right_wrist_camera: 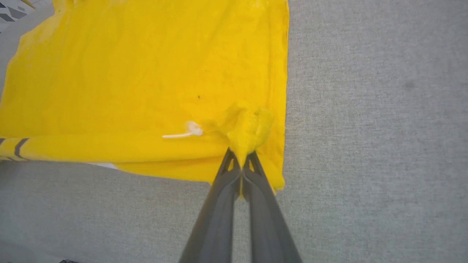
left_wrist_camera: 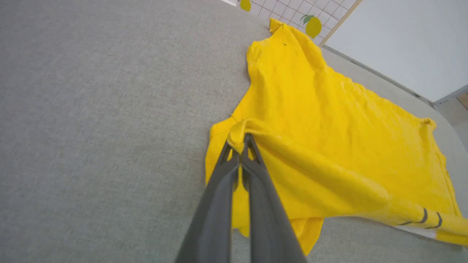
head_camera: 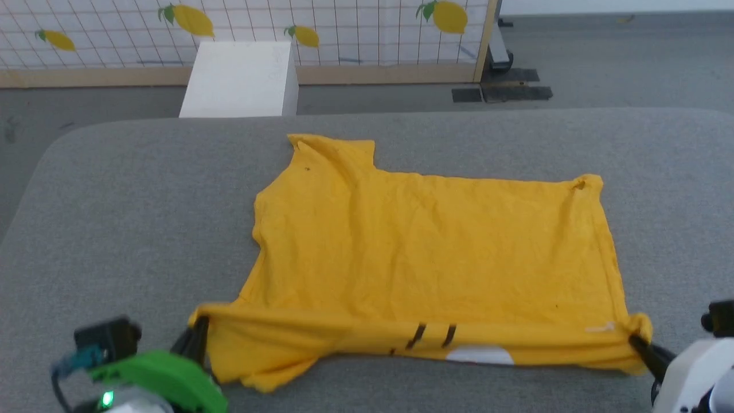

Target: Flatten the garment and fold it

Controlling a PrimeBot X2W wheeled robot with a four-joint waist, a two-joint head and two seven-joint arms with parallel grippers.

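Your garment [head_camera: 424, 241] lies spread over the middle of the grey tabletop [head_camera: 114, 201], plain yellow side up, with one sleeve [head_camera: 332, 150] reaching toward the far edge.

Its near edge is lifted and rolled over on itself. That is why the black stripes [head_camera: 433, 335] and a white patch [head_camera: 479, 355] show along that band.

Your left end effector [head_camera: 198, 338] is pressed together on a bunch of cloth at the near left corner, by the other sleeve. Your right end effector [head_camera: 639, 344] is pinching the near right corner at the hem. Gripping both ends draws the edge taut between them, and I judge this is meant to carry it across as one straight fold line.

Watch the loose sleeve [head_camera: 264, 373] sagging below the left grip, since it looks likely to drag or tuck under. The far right corner [head_camera: 579, 184] has a small pucker that may not lie flat.

Beyond the tabletop stand a white box [head_camera: 241, 77] and a lemon-patterned screen [head_camera: 344, 34], with dark plates [head_camera: 502, 92] on the floor. All are well apart from the cloth, so the garment's own slack looks like your only hindrance.
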